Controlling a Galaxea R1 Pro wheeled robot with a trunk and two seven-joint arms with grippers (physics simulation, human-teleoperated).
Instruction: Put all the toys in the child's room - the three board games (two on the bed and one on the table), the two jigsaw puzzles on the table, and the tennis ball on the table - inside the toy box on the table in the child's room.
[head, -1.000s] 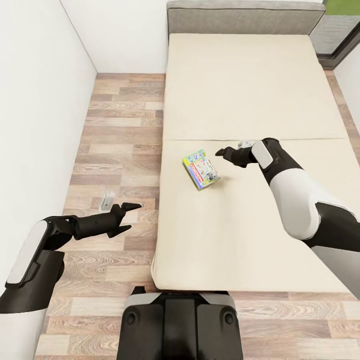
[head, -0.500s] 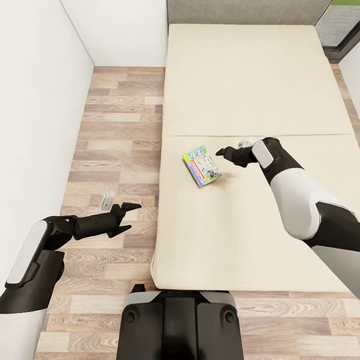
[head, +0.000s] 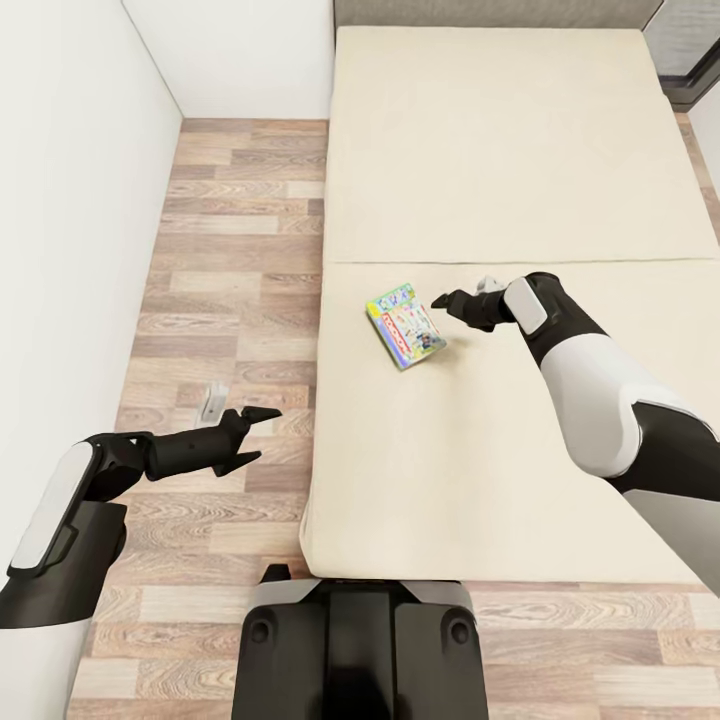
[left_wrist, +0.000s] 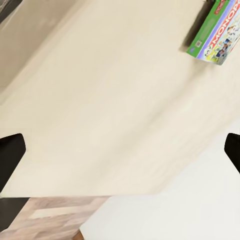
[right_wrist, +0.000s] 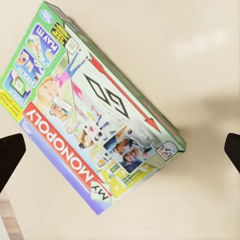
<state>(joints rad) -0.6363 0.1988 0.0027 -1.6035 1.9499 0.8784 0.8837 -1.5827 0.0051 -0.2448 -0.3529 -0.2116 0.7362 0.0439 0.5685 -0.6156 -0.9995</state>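
The right gripper (head: 441, 300) is hovering with jaws spread wide just beside the Monopoly board game (head: 405, 327), which is lying flat on the bed (head: 520, 160). The left gripper (head: 260, 434) is hanging wide open above the wood floor (head: 230, 250), well apart from the game.

Grey headboard (head: 480, 12): the head view's top edge is cutting it down to a thin strip.
Dark-framed window (head: 690, 50): only a corner is showing at the head view's upper right.
Small grey-white part on the left wrist (head: 213, 401): too small to identify.
Colourful Monopoly board game box (left_wrist: 216, 31): the left wrist view's edge is clipping it.
Right gripper (right_wrist: 120, 150): the picture's sides are cutting its black fingertips (right_wrist: 10, 152).
Box's small print: unreadable.
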